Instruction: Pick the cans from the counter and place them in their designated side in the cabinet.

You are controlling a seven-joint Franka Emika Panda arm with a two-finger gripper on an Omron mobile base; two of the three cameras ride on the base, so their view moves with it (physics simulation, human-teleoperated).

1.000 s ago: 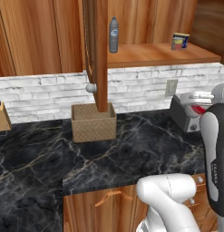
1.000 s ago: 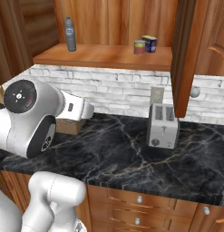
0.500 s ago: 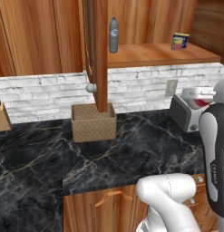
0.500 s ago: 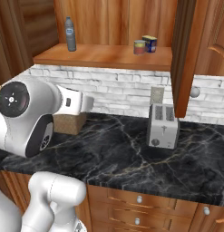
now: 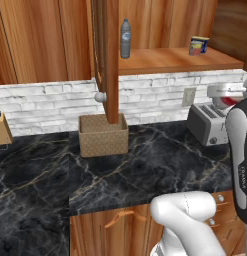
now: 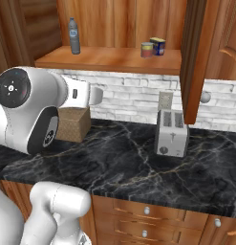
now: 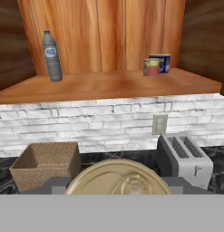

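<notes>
Since its pale lid (image 7: pixel 119 179) sits right between the dark finger tips, the can seems clamped in the gripper (image 7: pixel 118 185), raised over the counter (image 6: pixel 138 162) near the toaster (image 7: pixel 183 158). A rigid, light cylinder with slick metal walls, it is best held across mid-body. Another can (image 7: pixel 151 67) stands on the cabinet shelf (image 7: pixel 109 86), touching the blue tin (image 7: pixel 162 63), well apart from the bottle (image 7: pixel 51 56).

Kitchen: marble counter (image 6: pixel 138 167), toaster (image 6: pixel 172 133), wooden cabinet (image 5: pixel 170 59).
</notes>
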